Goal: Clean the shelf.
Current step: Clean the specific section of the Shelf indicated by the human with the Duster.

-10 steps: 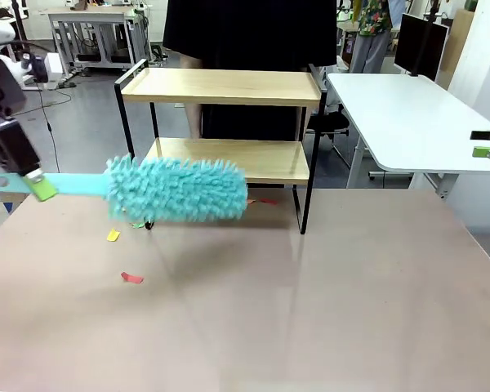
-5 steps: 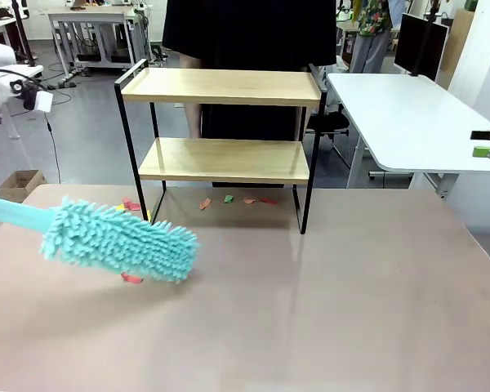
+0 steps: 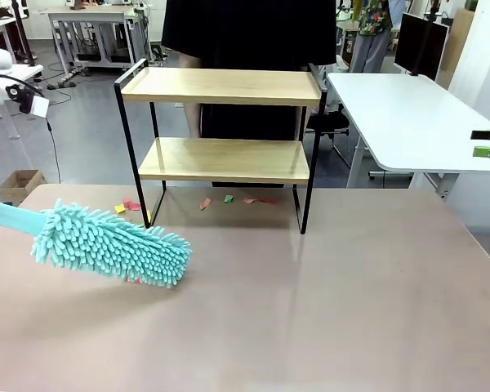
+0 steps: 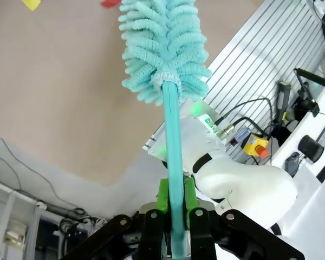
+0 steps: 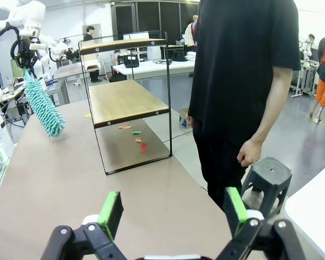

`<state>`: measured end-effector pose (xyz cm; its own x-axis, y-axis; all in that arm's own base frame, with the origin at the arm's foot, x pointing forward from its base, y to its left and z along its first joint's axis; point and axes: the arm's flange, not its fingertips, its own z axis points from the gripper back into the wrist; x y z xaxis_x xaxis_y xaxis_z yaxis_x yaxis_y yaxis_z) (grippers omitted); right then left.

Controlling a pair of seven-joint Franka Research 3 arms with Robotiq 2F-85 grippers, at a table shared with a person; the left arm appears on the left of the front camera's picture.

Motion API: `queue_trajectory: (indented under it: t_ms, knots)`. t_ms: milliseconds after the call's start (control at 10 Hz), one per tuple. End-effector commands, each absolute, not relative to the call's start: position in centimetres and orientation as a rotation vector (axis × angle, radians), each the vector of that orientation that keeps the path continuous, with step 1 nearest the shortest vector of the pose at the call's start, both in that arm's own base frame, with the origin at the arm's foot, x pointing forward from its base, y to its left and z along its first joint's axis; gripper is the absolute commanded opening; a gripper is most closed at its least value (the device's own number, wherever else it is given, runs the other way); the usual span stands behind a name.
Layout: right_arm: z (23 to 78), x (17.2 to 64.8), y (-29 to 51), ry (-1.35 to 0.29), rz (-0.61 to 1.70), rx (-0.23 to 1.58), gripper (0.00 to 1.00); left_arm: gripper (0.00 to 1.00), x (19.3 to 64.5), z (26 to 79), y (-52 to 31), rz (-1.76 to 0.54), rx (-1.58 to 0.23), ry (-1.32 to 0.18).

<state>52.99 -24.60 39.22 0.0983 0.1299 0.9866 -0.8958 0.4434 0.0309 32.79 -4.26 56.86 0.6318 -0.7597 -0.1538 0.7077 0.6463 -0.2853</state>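
The shelf (image 3: 220, 85) stands at the far middle of the bench (image 3: 327, 310). Both of its wooden boards look bare. Small coloured paper scraps (image 3: 229, 198) lie on the bench under the lower board, and a few more sit by the shelf's front left leg. Judging from this, whatever was on the boards has been swept down and the litter is left on the bench.

In front of the shelf and off to its left lies a teal microfibre duster (image 3: 106, 243). It is held low and tilted, with its fluffy head pointing right and toward the near side of the bench and its flat handle running off to the left. One red scrap peeks out from under the near end of the head. I cannot tell whether the fibres touch the bench or hang just above it. The low angle suits dragging scraps along the surface.

The left tool (image 4: 176, 187) is clamped on the far end of the handle, with a green pad pressed to each flat side. Gripping that far out gives the head long reach without bringing the arm near the frame.

The right tool (image 5: 173, 206) waits well to the right of the shelf with its fingers spread wide and nothing between them.

A person (image 3: 245, 33) in black stands just behind the shelf.
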Motion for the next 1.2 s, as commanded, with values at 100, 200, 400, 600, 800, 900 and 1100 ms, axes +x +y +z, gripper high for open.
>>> queue_trajectory:
  t_ms: [100, 200, 400, 600, 800, 900, 1100]
  knots:
    - [39.55, 52.98, -24.46, -1.236, 0.898, 0.795, 1.0, 0.13, 32.73, 57.11, -4.4, -0.832, -0.229, 0.259]
    - [39.55, 52.98, -24.46, -1.236, 0.898, 0.795, 1.0, 0.13, 32.73, 57.11, -4.4, -0.832, -0.229, 0.259]
    - [39.55, 52.98, -24.46, -1.236, 0.898, 0.795, 1.0, 0.13, 32.73, 57.11, -4.4, -0.832, -0.229, 0.259]
    - [39.55, 52.98, -24.46, -1.236, 0.898, 0.795, 1.0, 0.13, 32.73, 57.11, -4.4, -0.832, -0.229, 0.259]
    - [39.55, 52.98, -24.46, -1.236, 0.898, 0.795, 1.0, 0.13, 32.73, 57.11, -4.4, -0.832, -0.229, 0.259]
    - [39.55, 52.98, -24.46, -1.236, 0.898, 0.795, 1.0, 0.13, 32.73, 57.11, -4.4, -0.832, -0.229, 0.259]
    - [39.55, 52.98, -24.46, -1.236, 0.898, 0.795, 1.0, 0.13, 32.73, 57.11, -4.4, -0.832, -0.229, 0.259]
